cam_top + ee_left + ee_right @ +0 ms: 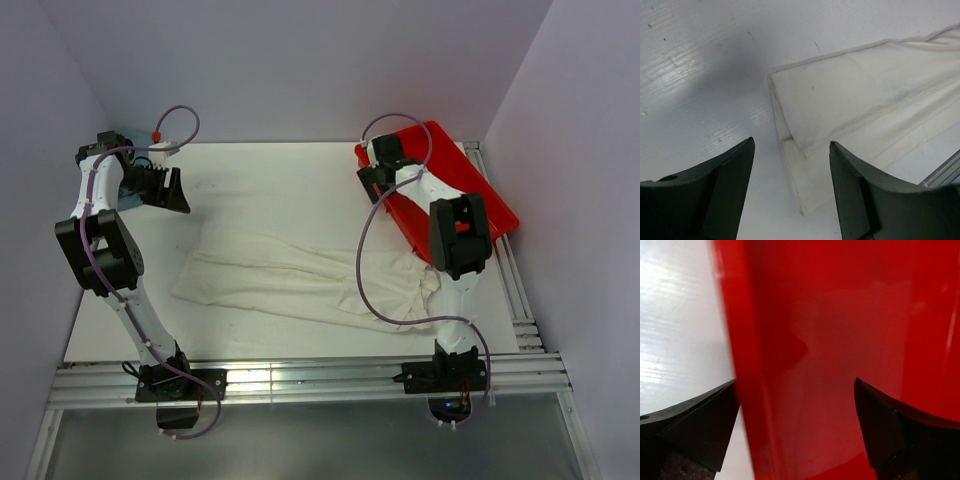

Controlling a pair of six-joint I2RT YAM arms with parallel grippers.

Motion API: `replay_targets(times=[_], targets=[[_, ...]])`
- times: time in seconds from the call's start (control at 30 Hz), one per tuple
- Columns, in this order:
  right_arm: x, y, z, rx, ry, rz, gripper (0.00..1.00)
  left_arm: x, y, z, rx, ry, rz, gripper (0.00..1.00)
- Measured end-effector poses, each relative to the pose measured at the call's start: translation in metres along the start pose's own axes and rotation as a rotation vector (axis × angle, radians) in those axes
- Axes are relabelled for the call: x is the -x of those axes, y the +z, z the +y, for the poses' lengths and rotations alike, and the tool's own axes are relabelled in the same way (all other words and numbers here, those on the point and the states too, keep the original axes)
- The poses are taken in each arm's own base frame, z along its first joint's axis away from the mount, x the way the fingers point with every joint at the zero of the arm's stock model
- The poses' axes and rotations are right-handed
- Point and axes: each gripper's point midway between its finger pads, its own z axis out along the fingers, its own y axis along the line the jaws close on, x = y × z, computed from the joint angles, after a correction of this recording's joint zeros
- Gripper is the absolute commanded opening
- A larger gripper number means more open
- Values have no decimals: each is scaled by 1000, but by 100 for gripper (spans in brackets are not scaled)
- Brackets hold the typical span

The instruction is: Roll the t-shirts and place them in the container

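Starting at the upper left of the overhead view, I see my left gripper (168, 195) hanging above the table (280, 180), jaws partly apart and empty, with a corner of the shirt (290, 280) just ahead of it in the wrist view. The shirt lies folded into a long band across the middle, its right end bunched beside the right arm. If I pinch only the top layer, the fold could peel open and the roll go crooked. At the upper right, my right gripper (378, 175) is spread wide, empty, over the rim of the bin (480, 195); dropping from there could clip it.
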Motion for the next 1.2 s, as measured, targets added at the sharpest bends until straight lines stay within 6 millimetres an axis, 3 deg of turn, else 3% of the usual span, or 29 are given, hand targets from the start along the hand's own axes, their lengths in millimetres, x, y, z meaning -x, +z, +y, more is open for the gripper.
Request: replay_targets(times=[0.23, 0.37, 0.47, 0.57, 0.67, 0.77, 0.87, 0.97, 1.03, 1.1, 1.2], targets=[[39, -39, -47, -139, 198, -76, 100, 1, -1, -1, -2, 2, -4, 67], [52, -85, -77, -254, 377, -135, 100, 1, -1, -1, 0, 3, -6, 67], [58, -134, -100, -311, 560, -203, 100, 2, -1, -1, -5, 4, -11, 67], [53, -174, -114, -332, 703, -264, 99, 3, 0, -3, -18, 2, -17, 67], [31, -191, -116, -369, 828, -237, 100, -1, 2, -5, -30, -6, -15, 67], [-10, -180, -101, -383, 936, -139, 100, -4, 3, -5, -35, -15, -12, 67], [-91, -172, -75, -388, 1076, 15, 100, -4, 1, -4, -37, -19, -19, 67], [-155, -192, -61, -431, 1224, 105, 100, -3, 0, -4, -45, -22, -28, 67], [-172, -211, -58, -449, 1326, 86, 100, -3, 1, -5, -52, -27, -32, 67], [-176, -225, -60, -456, 1416, 49, 100, -5, 2, -6, -60, -32, -32, 67], [-183, -234, -64, -483, 1523, 30, 100, -6, 3, -7, -71, -37, -32, 67]])
